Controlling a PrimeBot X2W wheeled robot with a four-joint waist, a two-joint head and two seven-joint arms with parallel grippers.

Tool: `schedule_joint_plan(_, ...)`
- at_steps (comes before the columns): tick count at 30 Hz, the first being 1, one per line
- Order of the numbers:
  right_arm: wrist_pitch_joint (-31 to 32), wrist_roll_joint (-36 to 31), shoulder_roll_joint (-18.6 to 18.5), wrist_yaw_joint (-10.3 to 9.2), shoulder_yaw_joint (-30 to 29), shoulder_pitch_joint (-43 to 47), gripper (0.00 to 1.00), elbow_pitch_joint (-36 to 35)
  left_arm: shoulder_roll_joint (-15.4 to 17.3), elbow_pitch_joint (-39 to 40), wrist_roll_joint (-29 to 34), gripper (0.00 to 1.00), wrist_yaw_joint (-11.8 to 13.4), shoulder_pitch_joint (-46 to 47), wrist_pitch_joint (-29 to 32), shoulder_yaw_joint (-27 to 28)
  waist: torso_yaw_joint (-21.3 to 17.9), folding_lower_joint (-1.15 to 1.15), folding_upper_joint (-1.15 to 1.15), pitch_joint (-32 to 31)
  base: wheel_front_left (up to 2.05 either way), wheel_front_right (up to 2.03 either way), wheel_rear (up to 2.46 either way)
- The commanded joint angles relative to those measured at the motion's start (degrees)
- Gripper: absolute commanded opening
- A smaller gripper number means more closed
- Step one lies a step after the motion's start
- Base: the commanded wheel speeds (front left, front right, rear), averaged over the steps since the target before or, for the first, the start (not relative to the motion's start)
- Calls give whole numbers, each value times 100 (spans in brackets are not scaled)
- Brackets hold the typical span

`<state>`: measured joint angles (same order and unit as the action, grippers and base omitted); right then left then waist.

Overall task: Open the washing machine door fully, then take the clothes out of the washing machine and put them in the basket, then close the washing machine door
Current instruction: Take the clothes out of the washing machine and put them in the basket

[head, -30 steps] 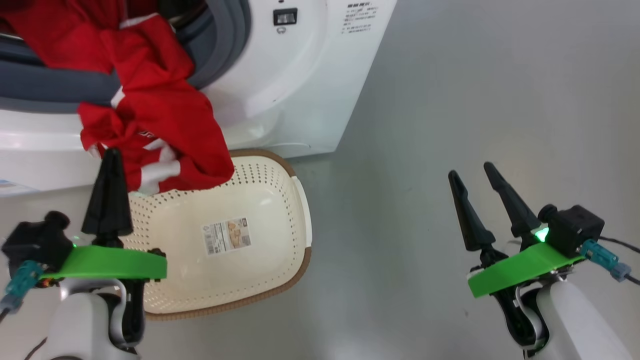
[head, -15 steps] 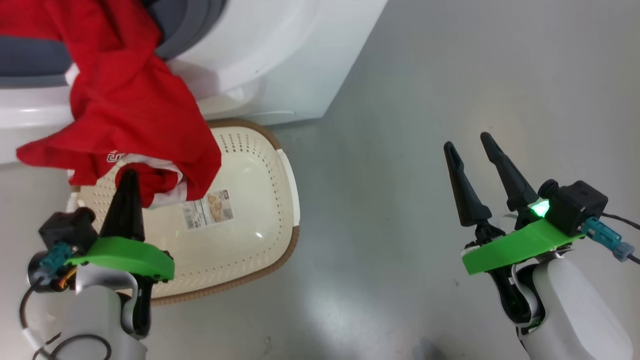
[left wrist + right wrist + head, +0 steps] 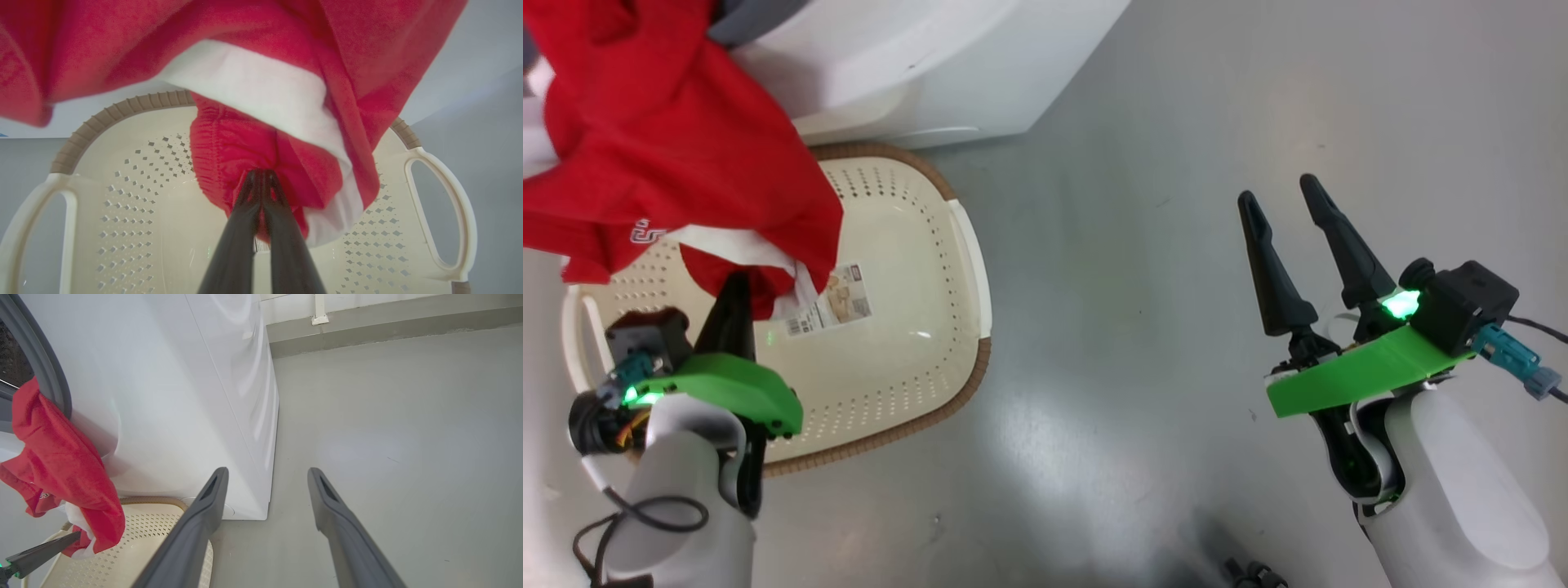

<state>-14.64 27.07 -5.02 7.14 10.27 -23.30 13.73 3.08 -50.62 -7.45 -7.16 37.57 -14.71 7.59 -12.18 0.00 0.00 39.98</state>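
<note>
Red clothes (image 3: 670, 147) with white trim hang from the washing machine (image 3: 931, 73) opening down over the cream basket (image 3: 907, 245) on the floor in front of it. My left gripper (image 3: 737, 282) is shut on the clothes' lower bunched edge (image 3: 253, 102), just above the basket's inside (image 3: 122, 196). My right gripper (image 3: 1276, 191) stands open and holds nothing, over bare floor well right of the basket. In the right wrist view the right gripper (image 3: 267, 471) points past the machine's white side (image 3: 184, 396), and the clothes (image 3: 61, 469) drape from the grey rubber ring (image 3: 45, 367). The washing machine door is out of view.
Grey floor (image 3: 1176, 122) stretches wide to the right of the machine and basket. A wall base with a pale skirting (image 3: 367, 330) runs behind the machine. A small dark object (image 3: 1254, 572) lies at the head view's bottom edge.
The head camera has swung, shifting the whole picture. Relative to the basket, my left gripper has pulled the clothes further out of the drum, from the basket's far rim to over its inside. The right gripper stays open.
</note>
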Motion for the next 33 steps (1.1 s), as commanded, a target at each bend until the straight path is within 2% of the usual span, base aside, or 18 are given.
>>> schedule_joint_plan(1, -36, -5, 24, 35, 131, 15, 100, -145, 170, 17, 57, 0, -22, -20, -29, 136, -55, 0, 0, 105, 0, 0, 0)
schedule_joint_plan(12, -36, 0, 56, 35, 176, -162, 100, -178, 395, -709, 221, 0, 61, 683, -29, 163, -139, 0, 0, 391, 0, 0, 0)
schedule_joint_plan(13, -36, -1, 57, 35, 177, -165, 100, -176, 409, -764, 224, 4, 61, 730, -29, 164, -140, 0, 0, 392, 0, 0, 0)
schedule_joint_plan(14, -36, -3, 57, 35, 174, -163, 100, -175, 417, -803, 225, 35, 64, 765, -29, 166, -137, 0, 0, 390, 0, 0, 0)
schedule_joint_plan(15, -36, -5, 58, 35, 169, -158, 100, -173, 418, -833, 219, 83, 69, 790, -29, 176, -132, 0, 0, 384, 0, 0, 0)
schedule_joint_plan(16, -36, -8, 58, 35, 163, -152, 100, -167, 418, -857, 216, 100, 69, 806, -29, 181, -125, 0, 0, 374, 0, 0, 0)
schedule_joint_plan(33, -36, -37, -3, 35, 132, -86, 100, -107, 286, -621, 91, 100, 11, 531, -29, 274, 53, 0, 0, 76, 0, 0, 0)
